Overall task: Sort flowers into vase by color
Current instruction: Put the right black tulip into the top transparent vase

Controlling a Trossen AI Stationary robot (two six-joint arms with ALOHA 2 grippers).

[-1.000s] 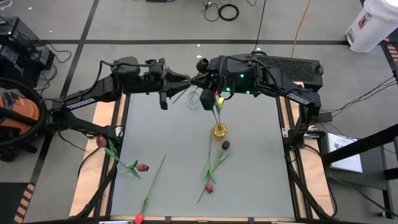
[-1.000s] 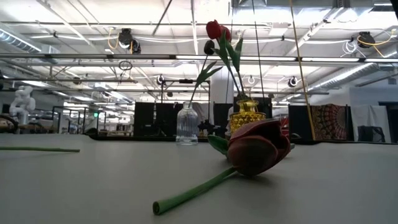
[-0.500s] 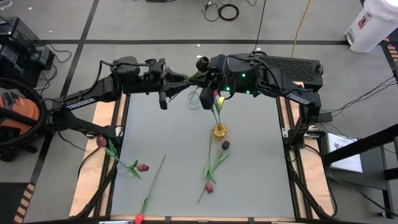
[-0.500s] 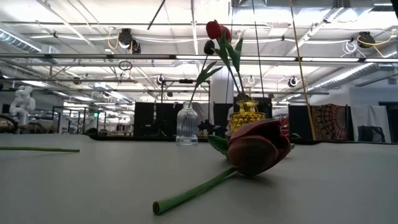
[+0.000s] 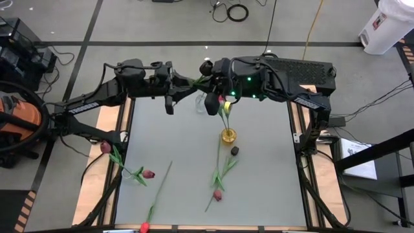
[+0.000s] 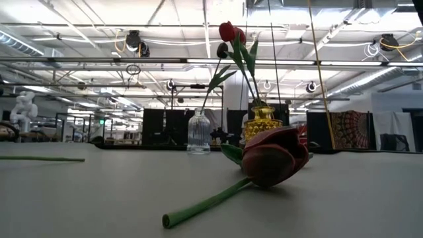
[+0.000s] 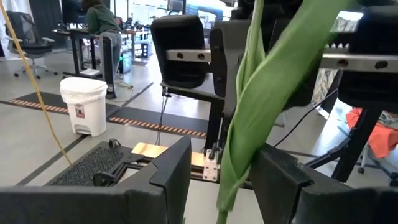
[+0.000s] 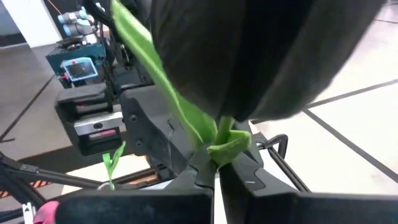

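Dark tulip passed between two claws above the bench's far edge

The right claw (image 5: 208,79), clenched on the stem, holds the dark tulip (image 5: 211,102); its stem runs sideways into the left claw (image 5: 187,84), whose parted fingers straddle a leaf, near the clear vase (image 5: 201,103).

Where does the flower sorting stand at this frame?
Done: red tulips stand in the gold vase.
In hand: the right gripper is shut on a dark tulip; the left gripper stands open around its stem.
Left: several loose tulips on the table; the clear vase holds a dark tulip.
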